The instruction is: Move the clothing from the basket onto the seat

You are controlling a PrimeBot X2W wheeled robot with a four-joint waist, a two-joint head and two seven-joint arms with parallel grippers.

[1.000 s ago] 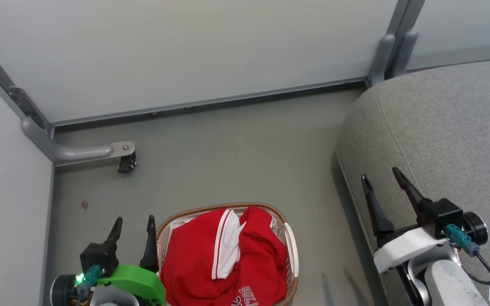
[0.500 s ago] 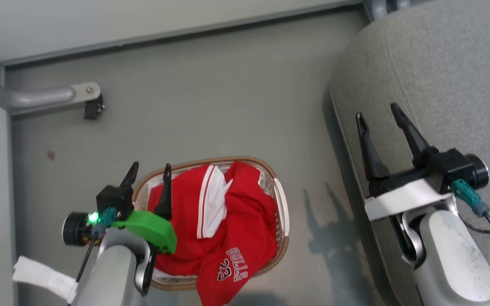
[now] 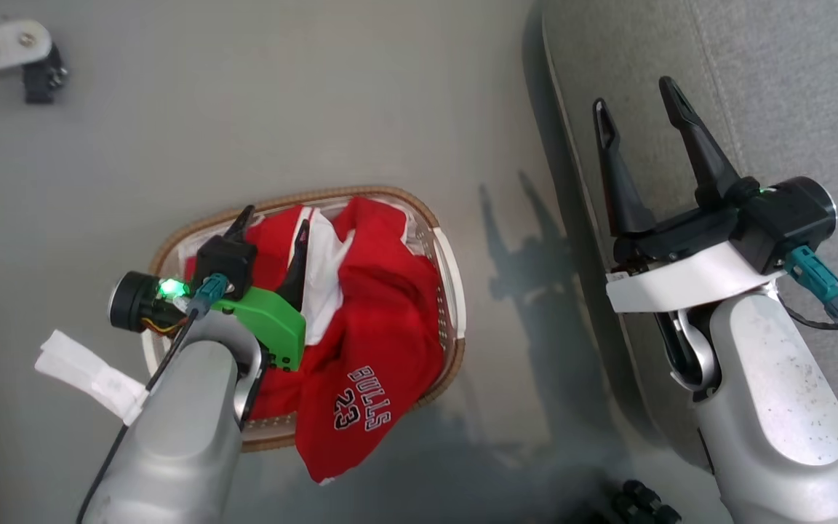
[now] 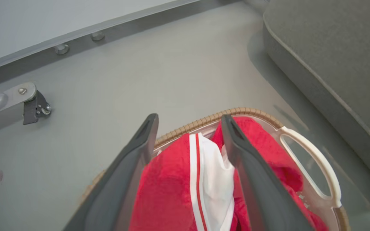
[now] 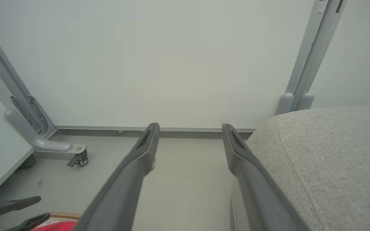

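Note:
The basket [image 3: 450,291] stands on the floor, white with a brown woven rim [image 4: 204,122]. It holds the clothing [image 3: 382,306], red garments: one with a white striped panel [image 4: 212,173], one printed "BULLS 23" [image 3: 361,397] spilling over the near rim. My left gripper [image 3: 273,222] hovers open over the basket's left part, its fingers [image 4: 143,141] astride the white panel, nothing held. My right gripper [image 3: 633,98] stands open and empty over the left edge of the seat [image 3: 790,87], a grey cushion also at the right of the right wrist view [image 5: 326,160].
A grey metal leg with a black caster [image 3: 41,73] lies at the far left on the floor. Pale partition walls [image 5: 172,64] with a grey post [image 5: 303,77] close the back. Black cables [image 3: 637,502] lie near my base. Open floor separates basket and seat.
The head camera has tilted down, so everything shifts up the picture. My left gripper has moved from beside the basket's left rim to over the clothing. Both grippers stay open.

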